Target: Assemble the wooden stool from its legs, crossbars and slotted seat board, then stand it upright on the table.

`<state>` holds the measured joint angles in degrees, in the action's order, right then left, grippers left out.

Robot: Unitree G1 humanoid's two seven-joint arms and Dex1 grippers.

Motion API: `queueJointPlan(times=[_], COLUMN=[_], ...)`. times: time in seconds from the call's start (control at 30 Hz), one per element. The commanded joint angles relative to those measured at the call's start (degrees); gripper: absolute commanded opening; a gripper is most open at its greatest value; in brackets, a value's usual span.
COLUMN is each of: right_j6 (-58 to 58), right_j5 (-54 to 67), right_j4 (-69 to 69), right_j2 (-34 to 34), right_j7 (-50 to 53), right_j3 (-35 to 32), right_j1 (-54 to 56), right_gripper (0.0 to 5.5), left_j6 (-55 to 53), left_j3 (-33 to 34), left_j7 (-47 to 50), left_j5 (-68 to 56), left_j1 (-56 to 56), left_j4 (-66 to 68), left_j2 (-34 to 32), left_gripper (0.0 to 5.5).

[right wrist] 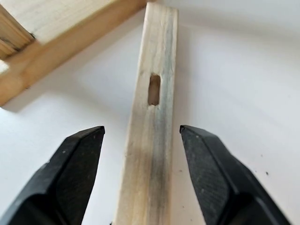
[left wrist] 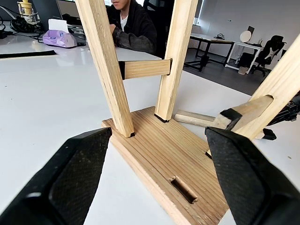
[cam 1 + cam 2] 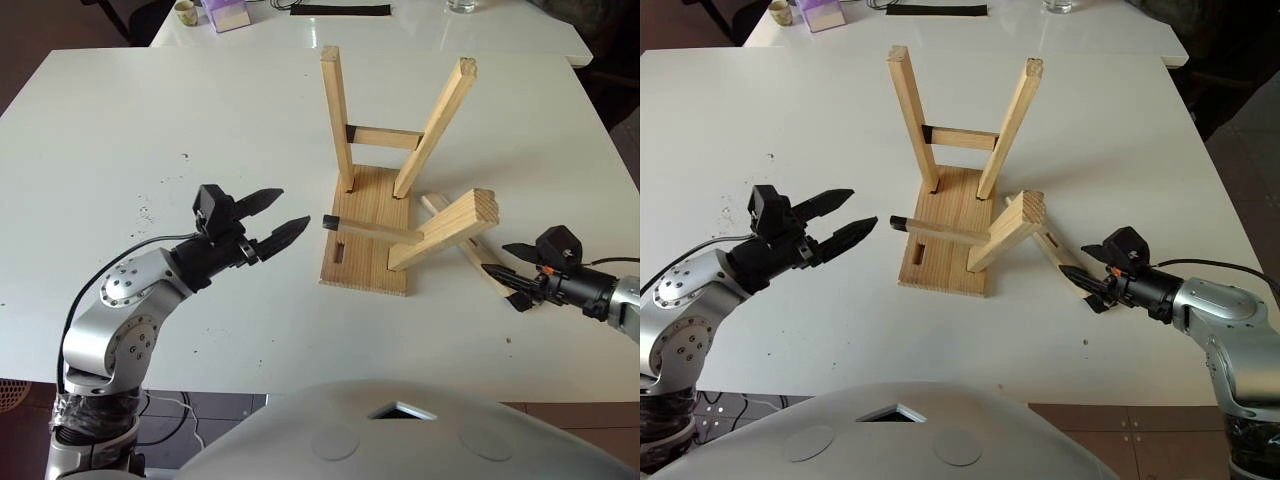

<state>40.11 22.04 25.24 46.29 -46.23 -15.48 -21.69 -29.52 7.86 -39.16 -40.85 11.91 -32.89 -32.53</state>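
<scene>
Left claw (image 3: 293, 207): open, tips beside the dark end of the tilted crossbar (image 3: 372, 230).
Right claw (image 3: 497, 258): open, straddling a loose leg (image 1: 159, 56) flat on the counter (image 3: 150, 120).
Seat board (image 3: 365, 265): flat, mid-counter; near slot (image 3: 338, 255) empty.
Third leg (image 3: 445, 228): standing in the board, seated.
Far legs (image 3: 337, 115): two, upright in slots, joined by the far crossbar (image 3: 385, 137).
Progress: we judge it half done.

Left arm (image 3: 128, 300): silver rounded joint housings, small screws, black forearm, thin black cable (image 3: 150, 240). Right arm (image 3: 1218, 312) alike, orange wrist mark (image 3: 546, 268). Jaws black, tapered, textured.
</scene>
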Motion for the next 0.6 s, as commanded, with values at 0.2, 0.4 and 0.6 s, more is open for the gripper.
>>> queueJointPlan(times=[0.2,0.4,0.6], right_j6=[-7.16,-9.30,-11.51], right_j5=[-5.94,-5.89,-7.90], right_j4=[-8.13,-7.83,-9.61], right_j2=[-1.46,-2.02,-1.49], right_j7=[1.47,1.66,2.86], right_j3=[5.77,5.98,6.85], right_j1=[-0.35,-2.11,0.12], right_gripper=[2.97,2.36,2.05], left_j6=[0.16,0.15,1.22], left_j3=[-3.15,-3.58,-1.19], left_j7=[-0.11,-0.72,-0.31], left_j5=[2.58,2.83,4.17], left_j1=[-1.35,-2.85,-4.11], left_j4=[0.78,1.85,4.84], left_j2=[0.01,-0.26,-0.67], left_gripper=[3.70,3.70,3.70])
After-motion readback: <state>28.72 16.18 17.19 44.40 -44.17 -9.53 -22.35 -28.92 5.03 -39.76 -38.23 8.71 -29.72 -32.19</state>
